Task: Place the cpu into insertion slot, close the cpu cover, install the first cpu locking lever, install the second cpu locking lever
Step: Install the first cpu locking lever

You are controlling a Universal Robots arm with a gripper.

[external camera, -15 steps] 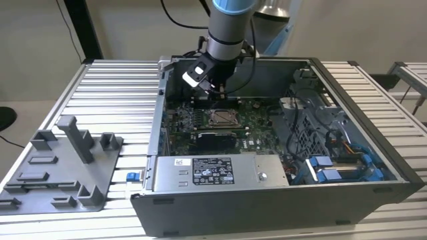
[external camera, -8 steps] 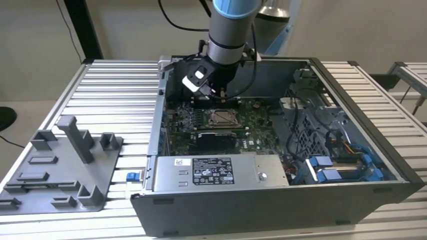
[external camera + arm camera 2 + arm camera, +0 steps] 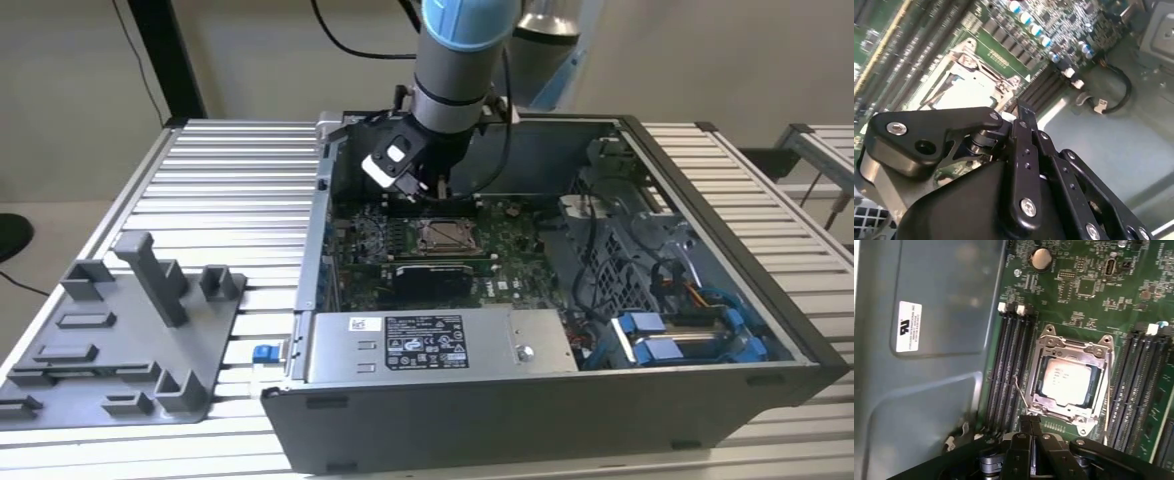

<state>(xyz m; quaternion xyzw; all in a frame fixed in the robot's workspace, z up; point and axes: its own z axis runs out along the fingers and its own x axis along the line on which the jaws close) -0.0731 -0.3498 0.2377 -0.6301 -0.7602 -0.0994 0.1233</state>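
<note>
Fingers of the gripper (image 3: 1030, 420) sit pressed together, holding nothing, just beside the thin locking lever (image 3: 1021, 394). The cpu (image 3: 1066, 382) lies mid-way across the motherboard (image 3: 1084, 295), under the cpu cover (image 3: 1074, 346). The lever looks like stiff, springy wire, best pushed near its free end.

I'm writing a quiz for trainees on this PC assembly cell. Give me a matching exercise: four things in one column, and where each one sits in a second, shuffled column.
Things
1. cpu
2. coin cell battery
3. white label
4. grey fixture tray

Places
A. on the grey case wall
B. on the slatted table, outside the computer case
C. seated under the cpu cover
D. on the green motherboard, apart from the cpu cover

Pairs: 1-C, 2-D, 3-A, 4-B.
</note>
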